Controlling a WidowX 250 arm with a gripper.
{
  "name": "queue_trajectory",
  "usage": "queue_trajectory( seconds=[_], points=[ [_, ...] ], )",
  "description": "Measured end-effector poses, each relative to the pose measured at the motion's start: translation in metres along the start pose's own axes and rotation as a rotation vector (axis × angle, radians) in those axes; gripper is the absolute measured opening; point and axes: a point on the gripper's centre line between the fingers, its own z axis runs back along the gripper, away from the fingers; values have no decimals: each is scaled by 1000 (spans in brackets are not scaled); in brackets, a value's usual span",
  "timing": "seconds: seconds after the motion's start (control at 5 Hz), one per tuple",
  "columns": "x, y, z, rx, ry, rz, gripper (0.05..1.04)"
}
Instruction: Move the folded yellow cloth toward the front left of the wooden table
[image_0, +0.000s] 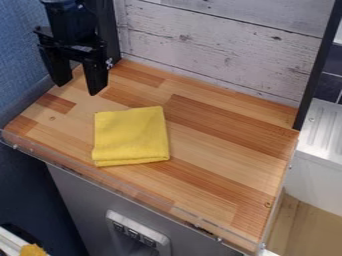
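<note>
Desk (240, 175), one, of striped wood, with one clear strip (122, 186) along its near edge. Left to right: one black pincer (79, 89) above the far left part, its two fingers spread, holding nothing; one folded yellow cloth (130, 136), flat, left of centre, apart from the pincer; one whitewashed plank wall (220, 55), far side; one white ridged surface (324, 125), right.

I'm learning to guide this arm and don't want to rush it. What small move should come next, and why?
I'd probably shift the gripper across until it hangs over the folded yellow cloth, before any lowering. Its fingers stand apart with nothing between them, and the cloth lies on the wooden counter, off to one side of them.
</note>
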Motion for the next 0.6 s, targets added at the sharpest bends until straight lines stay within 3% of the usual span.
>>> queue_trajectory(
  seconds=[0.6],
  points=[
    [2, 16, -2, 11, -19, -19, 997]
  ],
)
